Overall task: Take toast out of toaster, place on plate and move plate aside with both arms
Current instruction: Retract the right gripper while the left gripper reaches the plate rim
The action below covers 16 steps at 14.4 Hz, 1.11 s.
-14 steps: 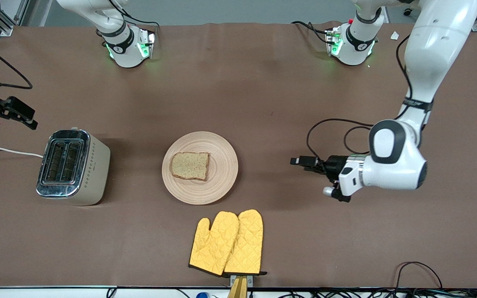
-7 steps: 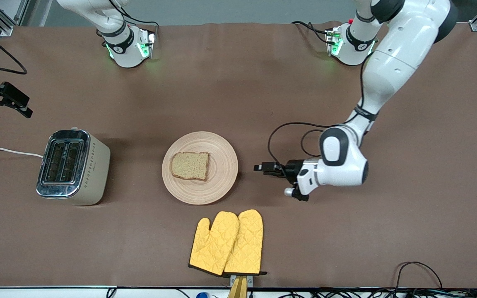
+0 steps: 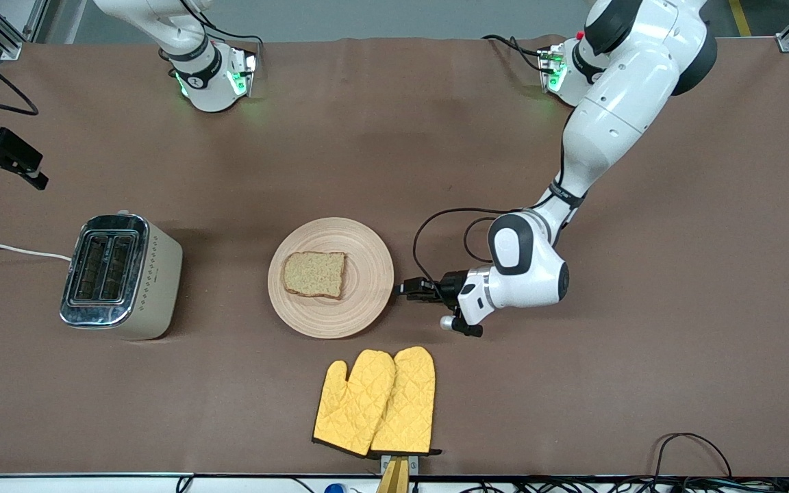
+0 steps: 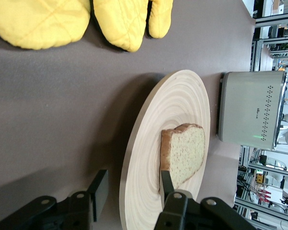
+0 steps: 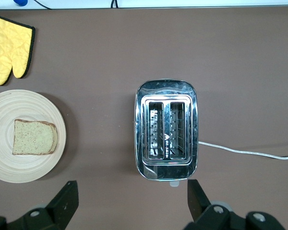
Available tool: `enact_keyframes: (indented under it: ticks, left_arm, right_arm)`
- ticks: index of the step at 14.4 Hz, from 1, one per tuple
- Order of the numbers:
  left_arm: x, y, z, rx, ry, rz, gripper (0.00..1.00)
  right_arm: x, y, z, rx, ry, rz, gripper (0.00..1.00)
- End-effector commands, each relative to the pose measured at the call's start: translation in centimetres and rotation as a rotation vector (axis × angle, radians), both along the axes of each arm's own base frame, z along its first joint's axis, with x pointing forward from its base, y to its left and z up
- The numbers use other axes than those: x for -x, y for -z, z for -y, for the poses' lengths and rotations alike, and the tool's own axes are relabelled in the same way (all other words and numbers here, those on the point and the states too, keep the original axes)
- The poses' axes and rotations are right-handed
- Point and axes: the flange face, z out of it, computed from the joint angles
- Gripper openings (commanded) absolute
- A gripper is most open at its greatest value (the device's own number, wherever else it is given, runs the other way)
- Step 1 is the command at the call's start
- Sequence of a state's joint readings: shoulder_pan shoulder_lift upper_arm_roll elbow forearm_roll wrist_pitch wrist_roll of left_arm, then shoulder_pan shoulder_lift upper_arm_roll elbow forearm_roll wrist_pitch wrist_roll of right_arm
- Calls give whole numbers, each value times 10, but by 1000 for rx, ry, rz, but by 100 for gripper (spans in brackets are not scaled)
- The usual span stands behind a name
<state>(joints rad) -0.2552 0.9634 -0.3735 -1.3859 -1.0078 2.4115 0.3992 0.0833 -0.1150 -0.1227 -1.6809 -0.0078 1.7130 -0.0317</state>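
The toast point(image 3: 314, 274) lies flat on the round wooden plate point(image 3: 360, 301) in the middle of the table. My left gripper point(image 3: 405, 289) is down at the plate's rim on the side toward the left arm's end. In the left wrist view my left gripper point(image 4: 133, 179) is open and straddles that rim: one finger point(image 4: 166, 178) lies over the plate's top close to the toast point(image 4: 185, 153), the other finger point(image 4: 99, 189) stands outside the rim with a gap. My right gripper point(image 3: 3, 174) hangs open and empty, high over the right arm's end of the table.
A silver toaster point(image 3: 120, 274) with empty slots stands toward the right arm's end, its white cord point(image 3: 11, 250) trailing off the table. Two yellow oven mitts point(image 3: 375, 400) lie nearer the front camera than the plate. The right wrist view looks down on the toaster point(image 5: 166, 129).
My left arm has swung across the table to the plate, and its jaws have narrowed around the rim. My right gripper has drifted a little toward the robots' bases. Plate and toast have not moved.
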Motion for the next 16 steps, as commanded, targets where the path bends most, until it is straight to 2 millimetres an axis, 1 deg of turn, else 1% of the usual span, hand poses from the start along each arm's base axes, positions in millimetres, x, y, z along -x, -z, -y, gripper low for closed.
enact_keyframes:
  ticks: [1, 2, 3, 4, 5, 6, 7, 8, 10, 11, 13, 15, 16]
  left_arm:
    - [-5, 7, 16, 18, -20, 24, 47]
    - [-3, 13, 16, 15, -19, 15, 47]
    - [-2, 13, 19, 15, -15, 15, 45]
    - [6, 18, 28, 14, 1, 9, 43]
    - [8, 23, 28, 11, 4, 3, 43]
    - [9, 27, 28, 10, 9, 5, 42]
    - [9, 28, 28, 10, 14, 11, 41]
    - [10, 33, 28, 8, 14, 8, 40]
    - [17, 36, 35, 7, 26, 3, 33]
    - [19, 36, 37, 6, 31, 1, 27]
    - [19, 38, 37, 5, 30, -1, 11]
    - [21, 37, 40, 6, 33, -1, 1]
    - [21, 33, 42, 6, 34, 0, 0]
  right_arm:
    - [6, -5, 3, 13, 2, -12, 100]
    - [4, -10, 5, 12, 5, -8, 100]
    - [-2, -9, 4, 14, 6, -28, 100]
    - [-10, -12, 6, 15, 11, -49, 100]
    - [-18, -12, 6, 20, 12, -67, 100]
    - [-23, -14, 5, 22, 9, -80, 100]
    - [-25, -15, 7, 23, 12, -80, 100]
    - [-25, -9, 10, 21, 16, -89, 100]
    - [-25, -4, 15, 20, 24, -94, 100]
    - [-27, 5, 19, 18, 31, -98, 100]
    - [-25, 18, 27, 15, 41, -76, 100]
    - [-23, 16, 30, 13, 47, -71, 100]
    - [-22, 16, 30, 11, 47, -71, 100]
